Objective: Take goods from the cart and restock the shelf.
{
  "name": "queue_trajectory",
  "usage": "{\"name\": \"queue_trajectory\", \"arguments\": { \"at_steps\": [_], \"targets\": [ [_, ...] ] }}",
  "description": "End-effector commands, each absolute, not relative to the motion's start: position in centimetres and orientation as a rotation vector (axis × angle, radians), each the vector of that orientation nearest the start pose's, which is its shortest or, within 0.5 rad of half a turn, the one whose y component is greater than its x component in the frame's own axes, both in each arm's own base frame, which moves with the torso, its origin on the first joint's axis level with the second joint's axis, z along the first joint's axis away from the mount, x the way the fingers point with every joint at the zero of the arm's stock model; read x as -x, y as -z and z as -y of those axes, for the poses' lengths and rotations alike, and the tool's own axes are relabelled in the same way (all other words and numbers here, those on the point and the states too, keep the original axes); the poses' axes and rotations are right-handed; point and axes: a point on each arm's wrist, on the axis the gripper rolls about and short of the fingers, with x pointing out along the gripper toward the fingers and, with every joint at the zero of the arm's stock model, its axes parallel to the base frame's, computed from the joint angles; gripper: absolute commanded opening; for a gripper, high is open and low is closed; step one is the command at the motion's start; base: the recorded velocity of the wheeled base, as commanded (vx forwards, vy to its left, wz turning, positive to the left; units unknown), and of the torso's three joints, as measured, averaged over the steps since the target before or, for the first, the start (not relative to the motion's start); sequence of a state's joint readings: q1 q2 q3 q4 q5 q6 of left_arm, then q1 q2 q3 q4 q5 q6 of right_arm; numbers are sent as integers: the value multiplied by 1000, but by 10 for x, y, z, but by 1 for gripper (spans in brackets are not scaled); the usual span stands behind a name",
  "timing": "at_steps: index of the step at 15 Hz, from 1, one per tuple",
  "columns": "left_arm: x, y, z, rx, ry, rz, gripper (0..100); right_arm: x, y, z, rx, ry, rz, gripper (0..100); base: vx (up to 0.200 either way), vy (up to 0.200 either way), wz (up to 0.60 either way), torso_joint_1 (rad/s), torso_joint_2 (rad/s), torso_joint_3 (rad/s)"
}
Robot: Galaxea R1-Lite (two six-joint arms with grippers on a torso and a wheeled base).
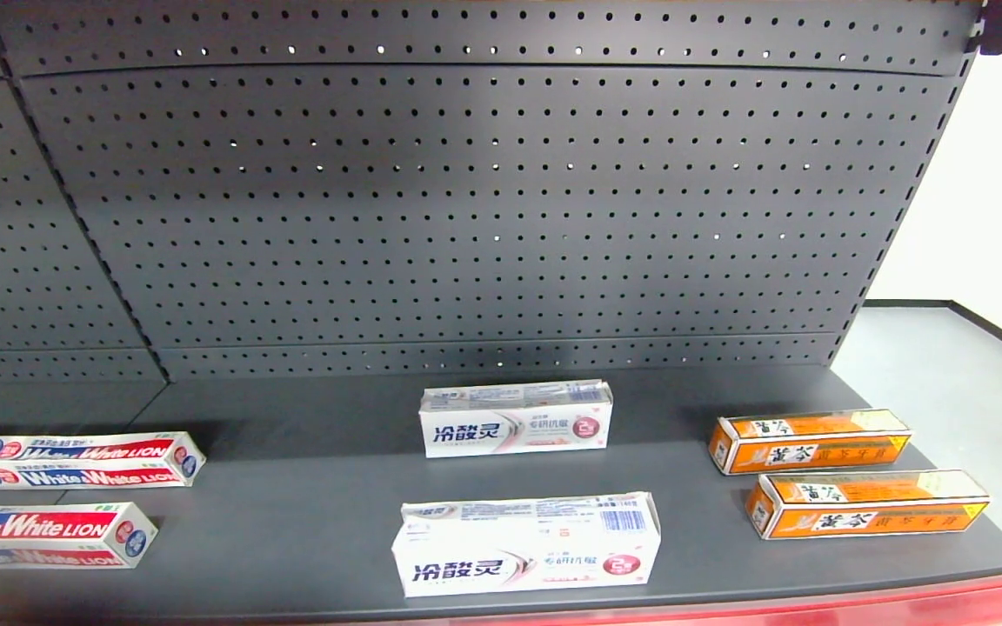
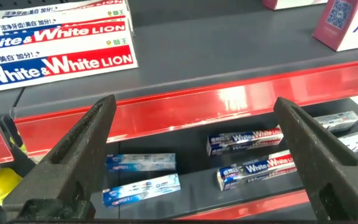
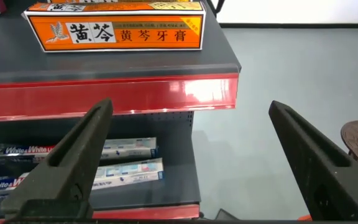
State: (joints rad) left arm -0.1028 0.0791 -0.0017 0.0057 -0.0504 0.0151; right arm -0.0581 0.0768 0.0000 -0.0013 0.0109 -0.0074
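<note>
Dark shelf (image 1: 310, 487), pegboard back (image 1: 466, 217). Toothpaste boxes lie flat on it in three pairs, one box behind the other: red-and-blue boxes (image 1: 79, 460) at the left, white boxes (image 1: 525, 543) in the middle, orange boxes (image 1: 866, 503) at the right, plus a blue box partly in view at the far left. The pairs are well apart.

Left pincer (image 2: 196, 106) hangs before the shelf's red front edge (image 2: 166, 115), just below the red-and-blue pair, fingers wide apart and empty. Right pincer (image 3: 191, 106) sits at the same edge below the front orange box, near the shelf's right end, fingers also apart and empty.

Lower shelf (image 2: 194, 180) carries more toothpaste boxes lying flat.
</note>
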Motion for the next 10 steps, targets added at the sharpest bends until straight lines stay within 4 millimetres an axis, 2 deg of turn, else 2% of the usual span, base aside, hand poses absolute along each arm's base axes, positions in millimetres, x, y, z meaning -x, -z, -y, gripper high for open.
{"name": "queue_trajectory", "arguments": {
  "at_steps": [1,2,3,10],
  "targets": [
    [17,-77,-1,-18,154,-85,100,17,-77,-1,5,47,-77,100,0,0,0,0,0,0],
    [17,-77,-1,-18,154,-85,100,17,-77,-1,5,47,-78,100,0,0,0,0,0,0],
    [17,-77,-1,-18,152,-85,100,17,-77,-1,5,46,-77,100,0,0,600,2,7,-2],
    [17,-77,-1,-18,152,-85,100,17,-77,-1,5,47,-78,100,0,0,0,0,0,0]
  ]
}}
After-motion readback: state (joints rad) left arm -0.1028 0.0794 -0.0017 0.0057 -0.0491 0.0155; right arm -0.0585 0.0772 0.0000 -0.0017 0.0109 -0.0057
